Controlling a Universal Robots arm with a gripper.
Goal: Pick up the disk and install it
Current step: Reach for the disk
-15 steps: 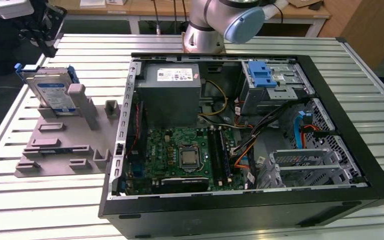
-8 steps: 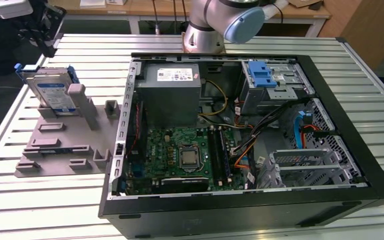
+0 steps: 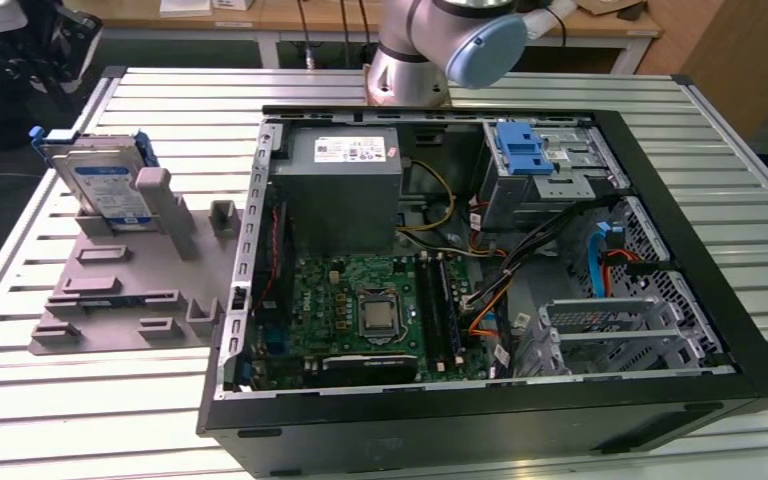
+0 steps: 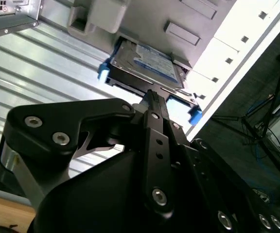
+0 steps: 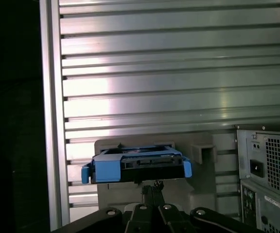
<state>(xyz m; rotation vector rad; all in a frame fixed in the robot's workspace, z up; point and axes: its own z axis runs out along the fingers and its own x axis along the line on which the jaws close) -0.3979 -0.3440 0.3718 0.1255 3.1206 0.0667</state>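
**A:** Where's the disk rn?

**B:** On the grey holder, standing on edge and tilted back a bit. That's at the exterior view's left, w/ the open PC case beside the holder. Both sit on the slatted alu table.

**A:** So not in the case?

**B:** Nope, it's outside, well apart from the drive cage w/ the blue latch, which is at the far end of the case across from the grey PSU box.

**A:** And the gripper?

**B:** In both wrist views the gripper looks pinched narrow, tips together w/ nothing between them. It isn't holding the disk.

**A:** Close to it though?

**B:** It's aimed at it. In the first wrist view the disk is edge-on, w/ its blue bracket wrapping the ends, and the tip lines up approx w/ the middle of that edge. In the second wrist view the label side of the disk shows past the tip. Can't tell the gap from here.

**A:** Arm?

**B:** The arm's base is at the far side of the table, behind the case.
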